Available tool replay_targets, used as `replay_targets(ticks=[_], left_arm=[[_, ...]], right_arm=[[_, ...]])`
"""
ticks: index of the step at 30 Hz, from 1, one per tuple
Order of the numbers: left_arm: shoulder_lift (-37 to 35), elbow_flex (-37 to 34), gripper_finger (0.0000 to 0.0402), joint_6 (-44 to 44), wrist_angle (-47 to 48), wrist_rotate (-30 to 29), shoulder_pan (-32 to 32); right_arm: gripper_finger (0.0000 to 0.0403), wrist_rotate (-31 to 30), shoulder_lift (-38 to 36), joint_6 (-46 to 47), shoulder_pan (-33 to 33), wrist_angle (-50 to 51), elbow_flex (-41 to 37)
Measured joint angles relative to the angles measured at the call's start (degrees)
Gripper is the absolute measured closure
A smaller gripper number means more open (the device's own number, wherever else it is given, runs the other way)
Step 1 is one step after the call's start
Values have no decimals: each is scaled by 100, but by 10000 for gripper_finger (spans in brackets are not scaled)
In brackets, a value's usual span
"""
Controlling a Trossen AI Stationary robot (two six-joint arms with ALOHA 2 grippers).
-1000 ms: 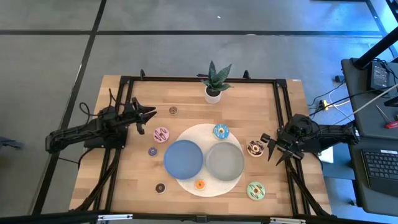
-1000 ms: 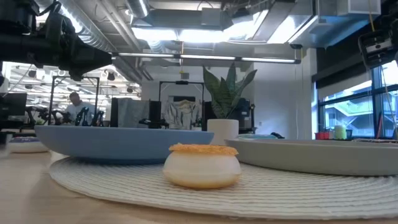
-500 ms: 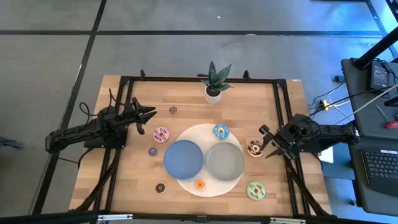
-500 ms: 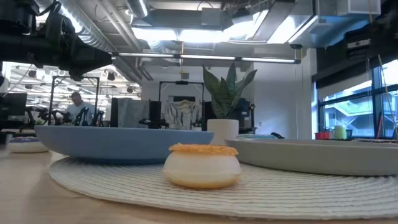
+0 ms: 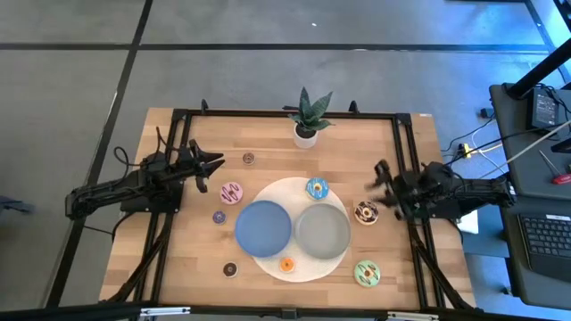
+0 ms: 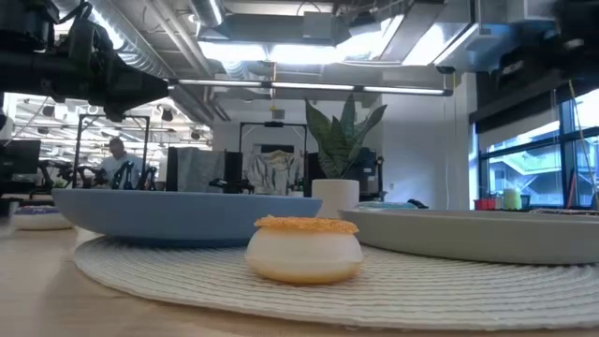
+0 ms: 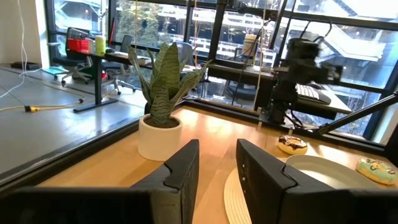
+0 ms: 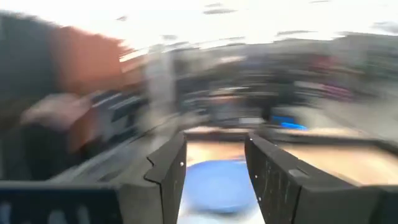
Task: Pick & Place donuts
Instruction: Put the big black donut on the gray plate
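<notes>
Right claw (image 5: 382,183) is seen with fingers apart and empty, raised beside the brown donut (image 5: 366,212) near the tabletop's (image 5: 357,147) right edge. Left claw (image 5: 214,169) waits apart near the pink donut (image 5: 231,192). Blue plate (image 5: 262,226) and grey plate (image 5: 322,230) are judged empty. All donuts, including the green donut (image 5: 367,273) and orange mini donut (image 5: 286,265), are yet to be placed.

No writing, label, brand, number or sign can be read in any view. The screens and gear at the desk beyond the table's right edge are too small to make out, and the right wrist view is blurred.
</notes>
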State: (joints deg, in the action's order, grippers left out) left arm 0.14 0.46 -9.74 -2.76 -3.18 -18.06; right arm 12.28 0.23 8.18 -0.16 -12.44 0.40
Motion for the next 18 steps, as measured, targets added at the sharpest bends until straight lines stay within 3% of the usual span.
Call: replay_targets(ticks=[3,5,7,11,13,18], left_arm=[[0,1,297,0,0,0,0],[0,1,299,0,0,0,0],[0,0,299,0,0,0,1],[0,1,297,0,0,0,0],[0,1,295,0,0,0,0],[0,0,296,0,0,0,1]], right_arm=[[237,-2272,25,907,-4,-207,0],[237,-3132,77,1155,-7,-497,0],[237,-3243,167,1108,-5,-983,1],[237,-2986,544,-65,-4,-1244,448],[237,-3372,905,-343,-7,-1062,985],[237,-4226,2271,-529,-10,1089,2915]])
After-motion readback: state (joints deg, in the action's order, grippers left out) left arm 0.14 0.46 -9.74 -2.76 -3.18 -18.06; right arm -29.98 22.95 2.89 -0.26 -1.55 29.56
